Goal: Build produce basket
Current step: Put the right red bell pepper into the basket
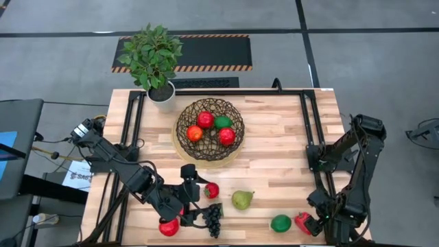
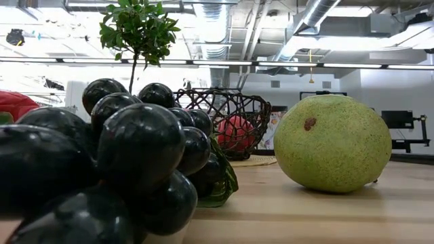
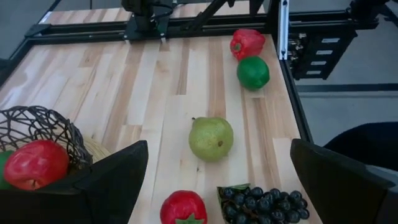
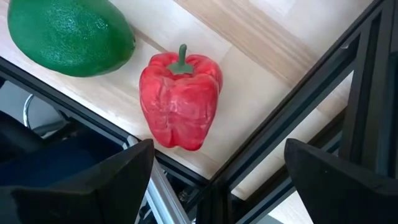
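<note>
Grapes (image 2: 102,169) fill the low view, pear (image 2: 333,144) beside.
Left gripper (image 1: 194,200) open: drop squarely over the tomato (image 3: 183,207) at six o'clock from the basket (image 1: 209,129); right gripper (image 4: 211,180) open too.

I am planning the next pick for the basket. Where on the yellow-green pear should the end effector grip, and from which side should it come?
Probably from straight above, closing across the wide belly. The pear lies on its side on the table, so its narrow end tapers and would likely slip. It stands free: the grape bunch and small red fruit lie apart from it. The open left end effector is nearest.
</note>
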Motion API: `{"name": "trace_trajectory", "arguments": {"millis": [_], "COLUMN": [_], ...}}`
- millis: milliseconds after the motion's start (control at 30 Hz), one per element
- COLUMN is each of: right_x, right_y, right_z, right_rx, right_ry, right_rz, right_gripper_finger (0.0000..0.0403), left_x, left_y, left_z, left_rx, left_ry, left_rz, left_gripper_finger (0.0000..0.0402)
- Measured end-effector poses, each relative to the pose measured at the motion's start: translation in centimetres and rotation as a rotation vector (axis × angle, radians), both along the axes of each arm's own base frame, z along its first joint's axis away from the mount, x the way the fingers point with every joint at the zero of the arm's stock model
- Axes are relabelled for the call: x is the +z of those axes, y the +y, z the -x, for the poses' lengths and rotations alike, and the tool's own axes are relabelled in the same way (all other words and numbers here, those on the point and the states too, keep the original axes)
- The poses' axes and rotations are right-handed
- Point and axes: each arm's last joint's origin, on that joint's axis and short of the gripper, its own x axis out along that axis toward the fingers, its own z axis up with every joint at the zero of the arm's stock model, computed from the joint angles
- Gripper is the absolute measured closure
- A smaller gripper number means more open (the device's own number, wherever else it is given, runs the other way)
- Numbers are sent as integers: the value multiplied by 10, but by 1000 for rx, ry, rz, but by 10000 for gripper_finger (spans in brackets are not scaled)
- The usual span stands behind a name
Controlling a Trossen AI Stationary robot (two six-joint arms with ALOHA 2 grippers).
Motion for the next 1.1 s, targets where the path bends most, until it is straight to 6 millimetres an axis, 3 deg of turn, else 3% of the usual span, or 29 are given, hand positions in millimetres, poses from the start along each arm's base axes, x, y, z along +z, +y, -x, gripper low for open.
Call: {"name": "trace_trajectory", "arguments": {"millis": [800,1100], "right_x": [-1,-1], "right_y": [-8,-11], "right_z": [-6,-18], "right_rx": [-40,-17], "right_ry": [-56,-63], "right_rz": [79,65], "right_gripper_finger": [23,23], "left_x": [-1,-16], "left_y": [0,13], "left_z": [1,-4], "left_rx": [-16,10], "left_ry": [15,84], "left_rz": [-9,-19], "left_gripper_finger": [21,21]}}
